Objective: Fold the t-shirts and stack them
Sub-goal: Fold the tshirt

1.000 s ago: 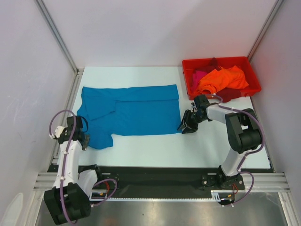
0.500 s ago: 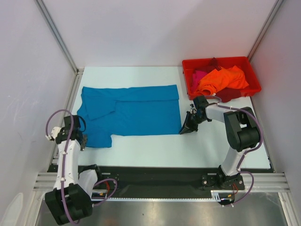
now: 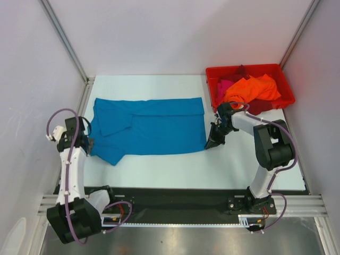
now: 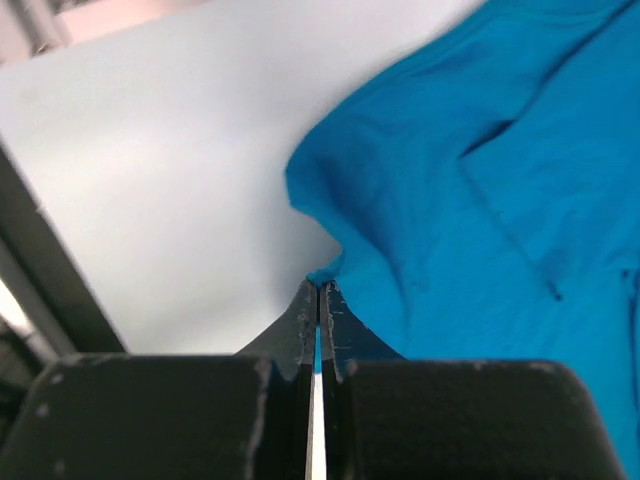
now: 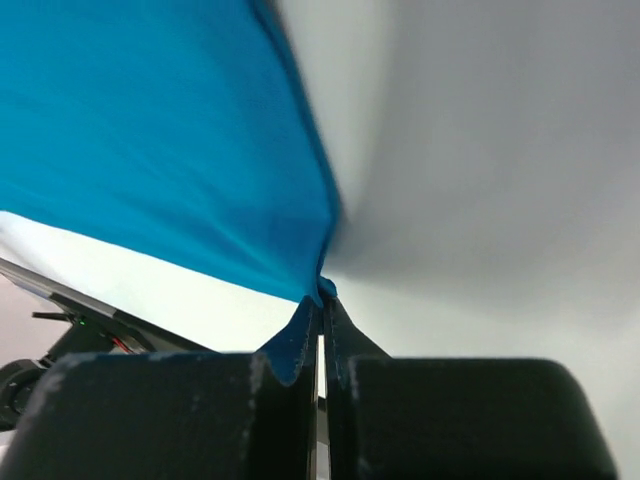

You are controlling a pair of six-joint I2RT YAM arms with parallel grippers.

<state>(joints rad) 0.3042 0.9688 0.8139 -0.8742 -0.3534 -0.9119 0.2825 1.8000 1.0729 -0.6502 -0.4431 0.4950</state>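
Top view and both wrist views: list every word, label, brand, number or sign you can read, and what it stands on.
No text can be read in any view.
The blue shirt and the red bin: plain, no print.
The small boards at the arm bases: too small to tell.

The teal-blue t-shirt (image 3: 149,130) is spread out to the left of the red bin (image 3: 209,82), its long side running away from it. It is partly folded: a far strip is doubled over along a straight line, and slanting creases are seen at the end farthest from the bin. The near corner closest to the bin is pinched in the right gripper (image 3: 211,142) and drawn to a point. The far-end near corner is pinched in the left gripper (image 3: 89,142), with the cloth puckered there.

Inside the bin, an orange t-shirt (image 3: 249,89) is heaped, crumpled, on top. A magenta-pink t-shirt (image 3: 224,86) is tucked at its left. A dark red t-shirt (image 3: 259,108) is seen at the bin's near wall.
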